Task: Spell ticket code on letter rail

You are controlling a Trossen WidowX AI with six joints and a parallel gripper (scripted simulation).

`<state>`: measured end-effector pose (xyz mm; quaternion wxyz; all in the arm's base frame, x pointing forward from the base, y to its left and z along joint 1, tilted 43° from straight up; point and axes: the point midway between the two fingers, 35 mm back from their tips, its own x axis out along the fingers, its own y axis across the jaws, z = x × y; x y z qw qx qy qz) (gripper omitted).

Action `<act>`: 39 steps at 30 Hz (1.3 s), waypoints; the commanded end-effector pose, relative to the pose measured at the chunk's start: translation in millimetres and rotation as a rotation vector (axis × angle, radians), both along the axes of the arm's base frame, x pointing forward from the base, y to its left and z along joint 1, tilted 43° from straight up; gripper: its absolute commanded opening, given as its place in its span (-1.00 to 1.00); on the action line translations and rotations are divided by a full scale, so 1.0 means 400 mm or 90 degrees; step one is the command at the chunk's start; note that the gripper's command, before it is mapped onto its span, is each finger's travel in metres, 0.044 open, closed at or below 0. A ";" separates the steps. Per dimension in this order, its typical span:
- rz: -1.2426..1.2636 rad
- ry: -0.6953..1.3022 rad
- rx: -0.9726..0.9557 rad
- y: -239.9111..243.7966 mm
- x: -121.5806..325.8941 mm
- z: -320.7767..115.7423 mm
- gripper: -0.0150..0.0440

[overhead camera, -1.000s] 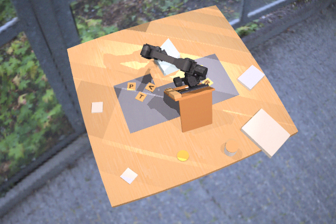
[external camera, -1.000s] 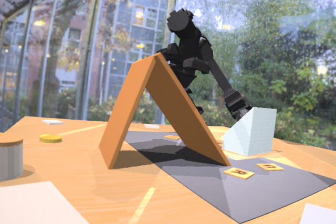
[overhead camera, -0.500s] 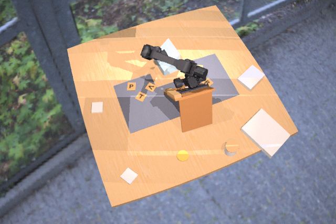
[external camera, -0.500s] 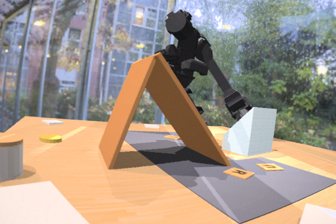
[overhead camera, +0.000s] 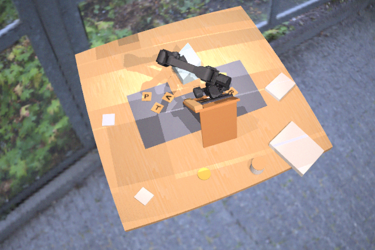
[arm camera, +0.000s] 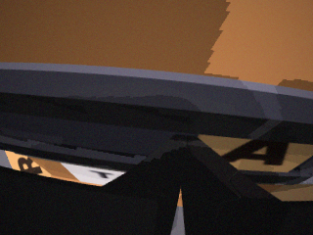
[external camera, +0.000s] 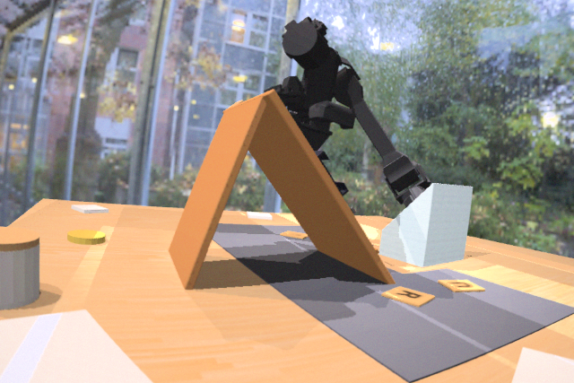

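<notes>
The orange A-shaped board (overhead camera: 218, 123) (external camera: 278, 169) stands on the grey mat (overhead camera: 151, 133) (external camera: 417, 336). Its dark letter rail (overhead camera: 211, 99) (arm camera: 131, 101) runs along the slope facing the arm. My gripper (overhead camera: 208, 94) (arm camera: 183, 146) is shut and empty, with its fingertips pressed at the rail. An A tile (arm camera: 264, 152) sits in the rail just right of the fingers. Loose tiles P (overhead camera: 146, 96), T (overhead camera: 157, 108) and a third tile (overhead camera: 167, 97) lie on the mat's left. An R tile (overhead camera: 232, 91) (external camera: 407, 295) (arm camera: 29, 166) lies to the right. A white ticket strip (arm camera: 92, 172) shows below the rail, its print mostly hidden.
A pale wedge block (overhead camera: 188, 60) (external camera: 429, 228) stands by the arm's base. Another tile (external camera: 461, 284) lies near R. A grey cylinder (overhead camera: 256, 165) (external camera: 18, 267), a yellow disc (overhead camera: 204, 173) (external camera: 85, 236) and white pads (overhead camera: 280, 86) (overhead camera: 296, 147) (overhead camera: 108, 119) (overhead camera: 144, 195) lie round the table's edges.
</notes>
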<state>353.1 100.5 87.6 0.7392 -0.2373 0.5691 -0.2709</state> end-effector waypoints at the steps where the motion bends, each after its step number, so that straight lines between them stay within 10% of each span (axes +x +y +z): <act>1: 0.003 -0.001 -0.002 -0.003 0.000 0.007 -0.49; 39: 0.003 -0.001 -0.003 -0.025 -0.003 0.026 -0.49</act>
